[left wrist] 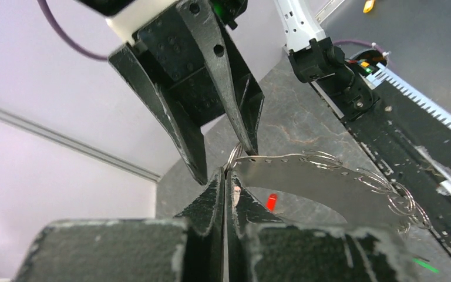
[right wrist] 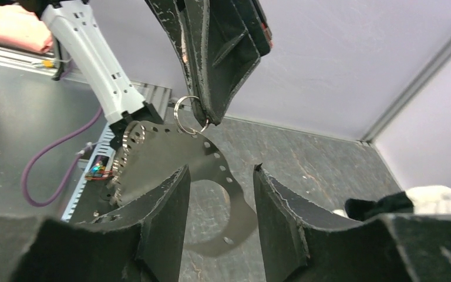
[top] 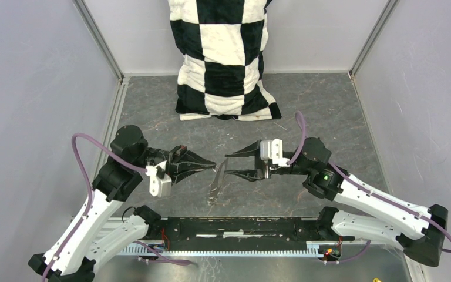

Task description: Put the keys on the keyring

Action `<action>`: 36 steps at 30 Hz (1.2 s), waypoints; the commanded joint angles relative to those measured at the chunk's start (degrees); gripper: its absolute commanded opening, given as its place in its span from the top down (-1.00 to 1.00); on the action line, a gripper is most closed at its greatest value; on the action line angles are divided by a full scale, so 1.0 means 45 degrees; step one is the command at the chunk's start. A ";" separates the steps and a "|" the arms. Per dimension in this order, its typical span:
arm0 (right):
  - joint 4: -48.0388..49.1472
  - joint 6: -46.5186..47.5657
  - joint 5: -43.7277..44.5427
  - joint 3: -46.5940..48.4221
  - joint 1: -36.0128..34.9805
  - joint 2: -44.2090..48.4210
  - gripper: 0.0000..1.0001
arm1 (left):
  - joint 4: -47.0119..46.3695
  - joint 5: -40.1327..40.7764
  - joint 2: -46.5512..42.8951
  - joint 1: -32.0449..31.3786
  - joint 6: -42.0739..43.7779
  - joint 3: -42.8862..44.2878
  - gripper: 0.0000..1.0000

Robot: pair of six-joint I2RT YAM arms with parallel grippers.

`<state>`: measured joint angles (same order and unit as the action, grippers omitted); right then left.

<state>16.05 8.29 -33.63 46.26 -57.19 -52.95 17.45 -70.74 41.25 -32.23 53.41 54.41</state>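
The worktop [top: 329, 117] under me is dark grey and veined like stone, boxed in by pale lilac walls [top: 35, 88] on the left, back and right. A black-and-white checkered cloth [top: 226, 59] leans against the back wall and slumps onto the worktop, well behind both of my end effectors. Along the near edge runs the black bar [top: 241, 226] that my two bases are bolted to.

The keyring [top: 217, 183] hangs at the middle, between my end effectors. Up close it is a flat silvery crescent with holes along its rim and small wire rings [left wrist: 399, 200] threaded through several of them. My left end effector [top: 210, 167] is clenched on one of those rings, the wire pinched between its fingers [left wrist: 211, 200]. The rest of the keyring slopes away toward the near edge.

My right end effector [top: 227, 164] faces it from the other side, released and holding nothing. Its tips stand just beside the pinched ring, one toward the back and one toward the near edge. A small red piece [left wrist: 272, 201] lies on the worktop below, seen through the crescent's curve. It may be the red key, but it is too blurred to be sure.

My left arm [top: 94, 217] rises from the near left corner, elbow bent outward, forearm reaching right toward the centre. My right arm [top: 376, 202] mirrors it from the near right corner, reaching left.
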 commanded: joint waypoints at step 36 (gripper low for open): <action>0.0181 -0.3394 0.5753 -0.0101 -0.0150 -0.1556 -0.61 | 0.2708 1.1021 0.3469 -0.0026 -1.0829 0.3241 0.96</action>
<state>13.28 -4.29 -10.31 44.95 -57.36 -57.49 31.66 -30.83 56.29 -32.23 10.87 66.06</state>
